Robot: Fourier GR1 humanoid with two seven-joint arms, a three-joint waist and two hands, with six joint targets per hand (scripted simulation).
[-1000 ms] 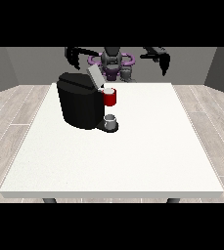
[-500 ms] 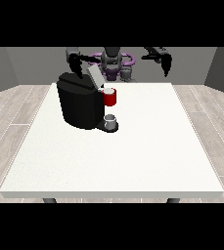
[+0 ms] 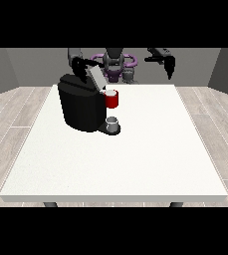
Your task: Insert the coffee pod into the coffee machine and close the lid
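Since the earlier frames, the hand at the view's left (image 3: 78,67) has come down from beside the robot's shoulder to the raised lid (image 3: 96,77) of the coffee machine (image 3: 80,105); I cannot tell how its fingers lie. Hand at the view's right (image 3: 169,64): raised, well apart from the machine, fingers hanging relaxed, holding nothing. Lid: tilted up, not yet closed. Red thing at the machine (image 3: 112,99): just below the lid hand. Grey thing (image 3: 113,122): on the machine's base, below that; I cannot tell it for the pod. Desk (image 3: 135,154): white. My judgement: closing remains; insertion unconfirmed.
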